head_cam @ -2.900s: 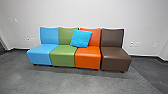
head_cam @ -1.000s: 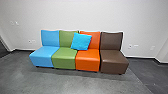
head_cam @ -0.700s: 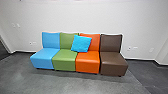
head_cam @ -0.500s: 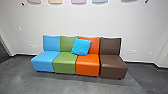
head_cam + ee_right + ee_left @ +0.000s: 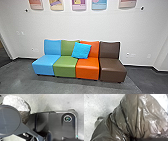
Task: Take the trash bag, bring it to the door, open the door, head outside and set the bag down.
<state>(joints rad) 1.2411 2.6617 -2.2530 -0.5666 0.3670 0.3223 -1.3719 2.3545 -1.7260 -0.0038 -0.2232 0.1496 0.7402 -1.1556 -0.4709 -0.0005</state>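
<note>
Pale Wall point(image 5: 75, 27), Seat Row point(image 5: 87, 71): Bag Nearer Left Side

The trash bag point(image 5: 137, 119) is looming close to the left wrist, presumably being carried. Its long axis is staying indeterminate; I cannot tell the state of either end effector. The head view is showing a blue cushion point(image 5: 81, 50); the left wrist view is instead presenting creased plastic.

Place: an indoor lounge or waiting area of an office building, we'd say
Seat row point(image 5: 66, 67): four armless padded seats, blue, green, orange and brown
Cushion point(image 5: 81, 50): turquoise, against the seat row's green and orange backs
Pictures point(image 5: 78, 5): we see five, hung above the seat row
Wall point(image 5: 82, 27): plain, pale, behind the seat row, dark trim point(image 5: 142, 66) along its foot
Floor point(image 5: 50, 86): grey, beneath the seat row
</note>
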